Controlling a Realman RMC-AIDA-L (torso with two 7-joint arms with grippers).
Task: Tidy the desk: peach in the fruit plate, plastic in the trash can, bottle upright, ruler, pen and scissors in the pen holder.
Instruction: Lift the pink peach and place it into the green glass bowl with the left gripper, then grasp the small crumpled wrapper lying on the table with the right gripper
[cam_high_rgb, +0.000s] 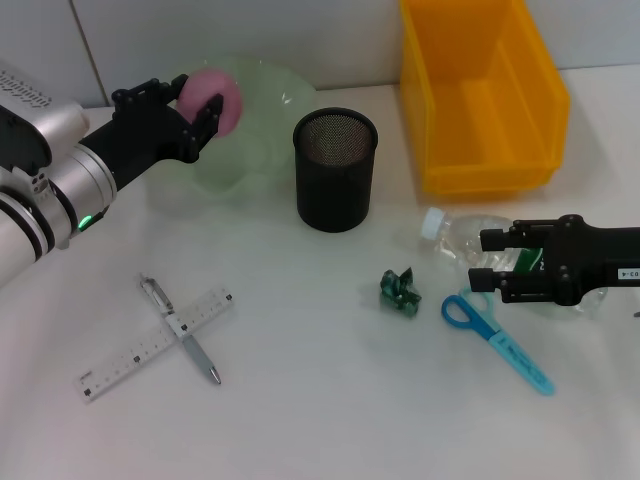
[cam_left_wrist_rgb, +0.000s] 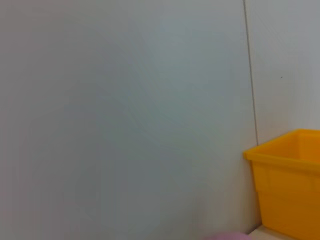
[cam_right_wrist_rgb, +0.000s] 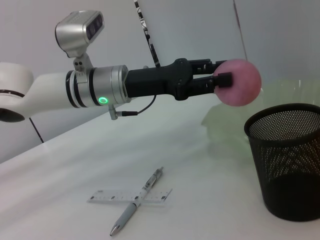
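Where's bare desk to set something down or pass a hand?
Free: the front strip between the clear plastic ruler crossed by the silver pen and the blue-handled scissors; also the patch left of the black mesh pen holder. Crowded: the right side, with the crumpled green plastic, the lying clear bottle and the right gripper.

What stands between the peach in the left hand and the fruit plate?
Nothing visible. The left hand holds the peach above the green plate, with no object between them. The black pen holder stands beside the plate, out of the path.
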